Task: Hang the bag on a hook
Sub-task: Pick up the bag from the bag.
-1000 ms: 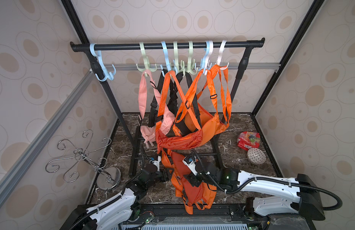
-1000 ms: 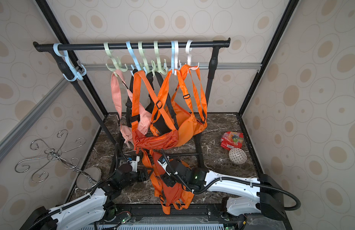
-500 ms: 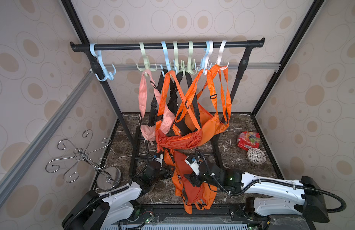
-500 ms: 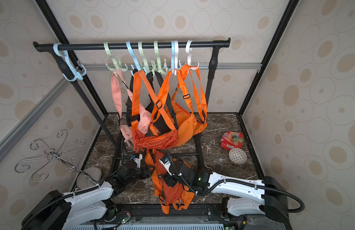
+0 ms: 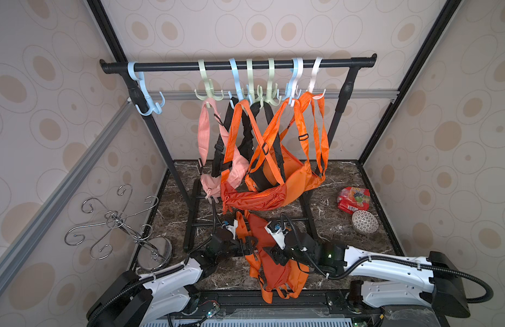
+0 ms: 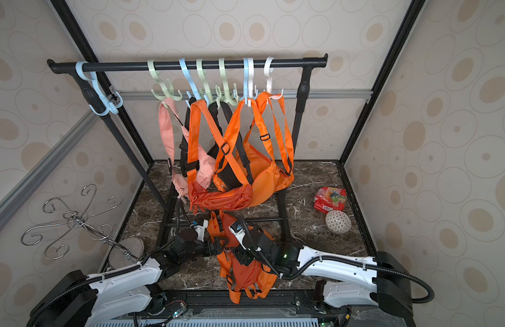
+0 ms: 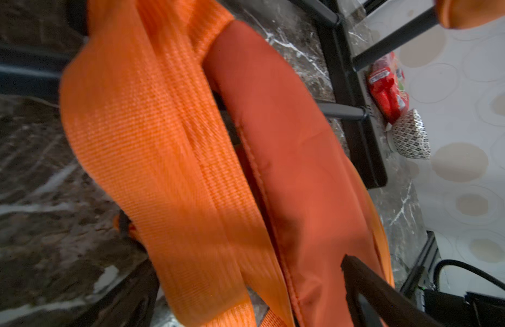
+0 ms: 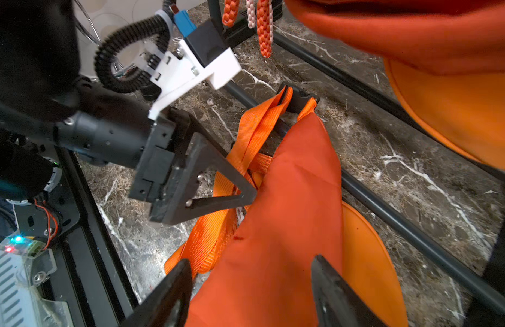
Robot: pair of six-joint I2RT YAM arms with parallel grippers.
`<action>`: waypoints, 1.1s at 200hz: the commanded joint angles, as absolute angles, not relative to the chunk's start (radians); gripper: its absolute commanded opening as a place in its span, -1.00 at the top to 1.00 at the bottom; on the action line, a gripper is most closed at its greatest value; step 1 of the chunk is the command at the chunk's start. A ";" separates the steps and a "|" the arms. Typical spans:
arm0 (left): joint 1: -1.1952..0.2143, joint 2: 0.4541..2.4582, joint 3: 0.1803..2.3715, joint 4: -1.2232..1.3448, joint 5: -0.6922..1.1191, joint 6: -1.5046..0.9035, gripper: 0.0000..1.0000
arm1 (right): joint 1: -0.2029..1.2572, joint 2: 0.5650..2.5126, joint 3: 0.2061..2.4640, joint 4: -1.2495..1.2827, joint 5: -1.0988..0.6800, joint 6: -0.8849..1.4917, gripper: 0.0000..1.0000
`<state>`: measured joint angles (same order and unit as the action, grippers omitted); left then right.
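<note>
Orange webbing now lies between the left jaws. A second ago they stood left of the orange bag [image 5: 274, 271] and were set narrower. The left arm [image 5: 172, 279] has since reached right and the jaws have spread wide, one finger on either side of the strap [image 7: 166, 158] without pinching it. The right jaws have not shifted. They are clamped on the bag's body, propping it up at the near middle of the worktop [image 5: 341, 175], below the rail [image 5: 217, 66], with its lower end drooping over the near edge. So the bag is steadied but its strap is not yet caught. I judge the next step is for the left jaws to close on the strap and lift a loop toward a hook. The pale blue hook [image 5: 148, 99] at the far left hangs bare.
</note>
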<state>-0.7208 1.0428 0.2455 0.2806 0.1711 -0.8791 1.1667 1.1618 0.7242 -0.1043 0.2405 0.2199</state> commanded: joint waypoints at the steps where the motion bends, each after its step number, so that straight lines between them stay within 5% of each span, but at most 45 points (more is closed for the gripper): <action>1: -0.752 1.014 0.264 0.219 0.111 -0.924 -1.00 | 1.158 1.158 0.711 -0.074 0.247 0.230 -0.36; 73: -0.783 1.225 0.324 0.260 0.072 -0.901 -0.97 | 1.158 1.131 0.710 -0.077 0.263 0.226 -0.34; 124: -0.793 1.242 0.325 0.249 0.066 -0.899 0.20 | 1.150 1.108 0.681 -0.066 0.271 0.234 -0.33; 189: -0.796 0.998 0.397 -0.068 -0.001 -0.822 0.21 | 1.144 1.141 0.689 -0.044 0.252 0.230 -0.33; 196: -0.796 0.960 0.409 -0.100 -0.013 -0.818 0.38 | 1.142 1.145 0.687 -0.040 0.249 0.231 -0.33; 209: -0.794 0.894 0.429 -0.151 -0.030 -0.810 1.00 | 1.141 1.149 0.686 -0.030 0.245 0.234 -0.33; 220: -0.794 0.850 0.453 -0.180 -0.033 -0.800 1.00 | 1.140 1.153 0.687 -0.026 0.239 0.235 -0.32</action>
